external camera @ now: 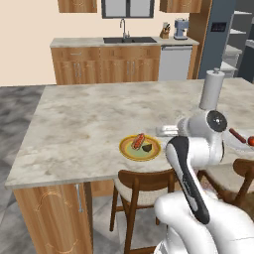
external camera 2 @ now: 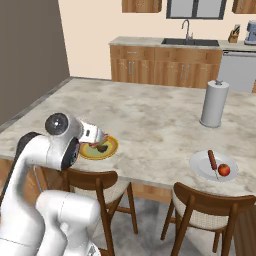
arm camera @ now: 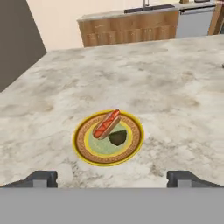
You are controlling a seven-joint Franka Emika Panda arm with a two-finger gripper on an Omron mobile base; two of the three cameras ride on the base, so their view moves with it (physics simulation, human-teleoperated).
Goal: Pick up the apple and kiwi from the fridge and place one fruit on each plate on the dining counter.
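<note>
The kiwi [arm camera: 118,137], a dark oval, lies on the yellow-orange rimmed plate [arm camera: 85,151] next to a hot dog in a bun. This plate [external camera: 126,150] sits near the front edge of the dining counter [external camera: 89,114]. My gripper [arm camera: 112,179] hovers well above the counter, back from the plate, open and empty, with its fingertips [arm camera: 41,178] spread wide. From the right base view the gripper [external camera 2: 102,137] appears close to the kiwi [external camera 2: 103,148]. The apple [external camera 2: 224,170] rests on the white plate [external camera 2: 200,167] further right. The fridge [external camera: 223,30] stands at the back right.
A paper towel roll [external camera 2: 214,104] stands upright on the counter behind the white plate, which also carries a sausage stick [external camera 2: 212,160]. Wooden chairs [external camera 2: 100,187] are tucked under the counter's front edge. The sink counter [external camera: 124,42] runs along the back wall.
</note>
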